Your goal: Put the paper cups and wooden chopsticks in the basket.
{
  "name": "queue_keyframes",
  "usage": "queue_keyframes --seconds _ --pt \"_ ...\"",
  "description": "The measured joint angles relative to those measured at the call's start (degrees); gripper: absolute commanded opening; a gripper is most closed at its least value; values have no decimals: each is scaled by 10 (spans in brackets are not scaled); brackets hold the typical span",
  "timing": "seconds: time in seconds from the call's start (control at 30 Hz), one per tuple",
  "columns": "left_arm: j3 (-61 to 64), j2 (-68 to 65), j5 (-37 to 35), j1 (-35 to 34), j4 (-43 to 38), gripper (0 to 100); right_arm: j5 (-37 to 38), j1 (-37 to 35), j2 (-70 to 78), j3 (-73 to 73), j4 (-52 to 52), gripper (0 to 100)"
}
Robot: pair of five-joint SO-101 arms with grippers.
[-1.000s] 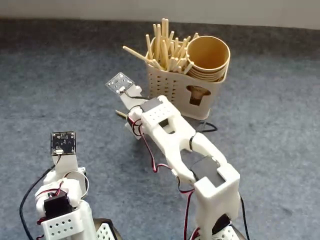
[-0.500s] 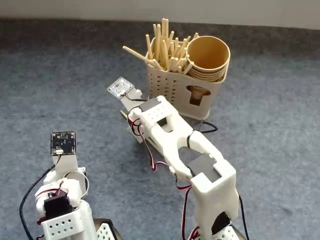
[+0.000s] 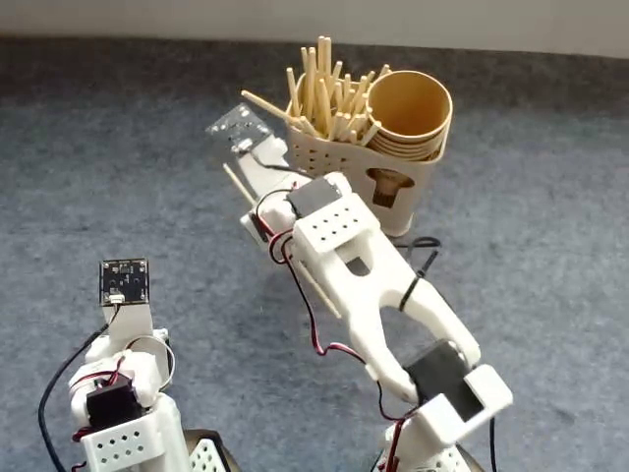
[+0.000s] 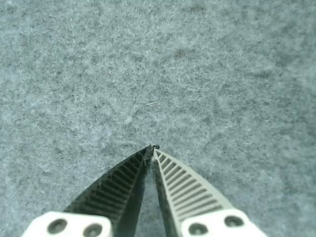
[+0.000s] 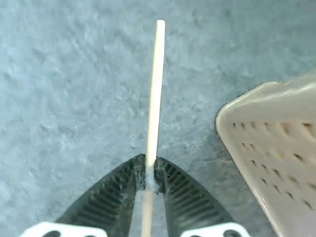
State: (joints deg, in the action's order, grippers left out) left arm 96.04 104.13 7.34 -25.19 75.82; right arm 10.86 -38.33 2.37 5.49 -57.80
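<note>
There's the right hand (image 5: 149, 180) pinched tight on a single wooden chopstick (image 5: 157, 84), carrying it over the grey bench (image 3: 118, 147) just beside the white basket (image 3: 339, 177). That basket already holds a bundle of chopsticks (image 3: 329, 93) and stacked paper cups (image 3: 411, 103). The left hand (image 4: 153, 149) hangs over bare bench well apart from the basket, its tips pressed together on nothing.
</note>
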Motion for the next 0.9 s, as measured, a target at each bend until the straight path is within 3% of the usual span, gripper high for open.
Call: queue_keyframes --seconds 0.17,0.47,0.9 --pt "0 0 0 0 0 14 -97 0 -51 0 0 6" --pt "0 0 0 0 0 14 -114 -4 -204 90 23 6" --pt "0 0 0 0 0 14 -114 -8 -496 392 338 6"
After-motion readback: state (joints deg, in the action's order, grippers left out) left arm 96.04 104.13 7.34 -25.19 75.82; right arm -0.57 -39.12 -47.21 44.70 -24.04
